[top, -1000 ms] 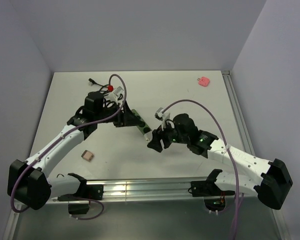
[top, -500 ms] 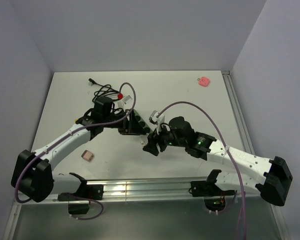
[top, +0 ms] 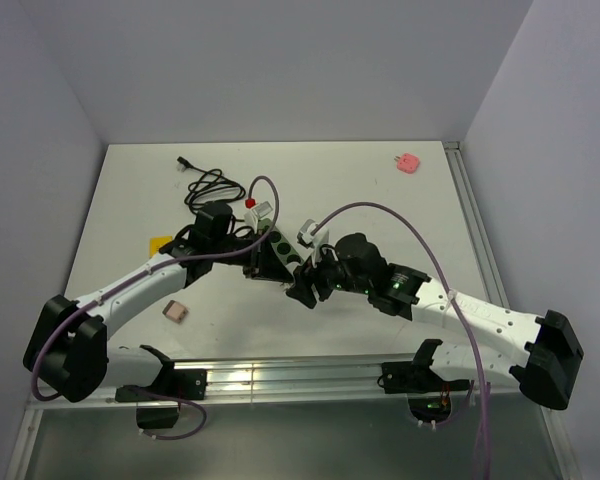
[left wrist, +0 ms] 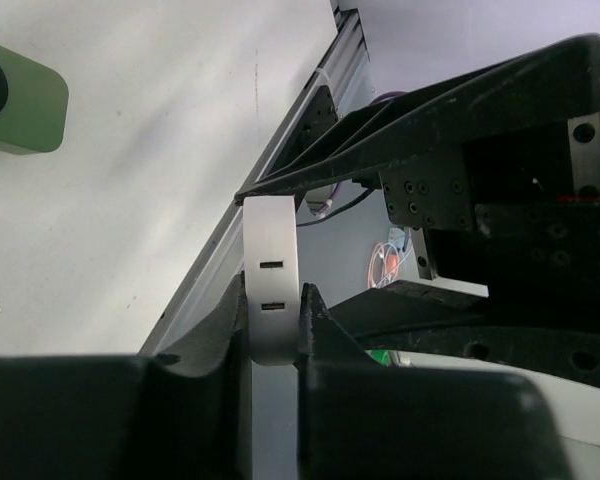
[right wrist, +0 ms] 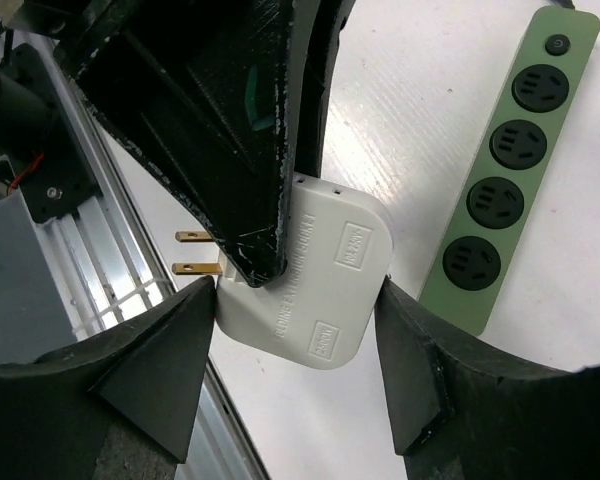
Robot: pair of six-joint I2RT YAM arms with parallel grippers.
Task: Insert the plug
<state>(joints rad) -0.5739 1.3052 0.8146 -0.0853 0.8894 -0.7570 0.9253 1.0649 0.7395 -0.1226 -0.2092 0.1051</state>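
The plug (right wrist: 325,280) is a white adapter with two brass prongs pointing left. My right gripper (right wrist: 298,290) is shut on it, one fingertip against each of its flat ends. My left gripper (left wrist: 273,300) is shut on the same plug (left wrist: 270,240), pinching its thin slotted edge. Its black fingers (right wrist: 240,150) reach in from above in the right wrist view. In the top view both grippers, left (top: 270,265) and right (top: 305,285), meet at mid-table and hide the plug. The green power strip (right wrist: 500,170) lies flat on the table just behind them (top: 285,248).
A coiled black cable (top: 212,185) lies at the back left. A pink object (top: 408,161) sits at the back right. A small tan square (top: 176,311) and a yellow piece (top: 161,243) lie at the left. An aluminium rail (top: 280,378) runs along the front edge.
My left arm has swung right, from beside the power strip to the right gripper, and its jaws have shut on the plug. The right gripper has kept hold and shifted slightly left.
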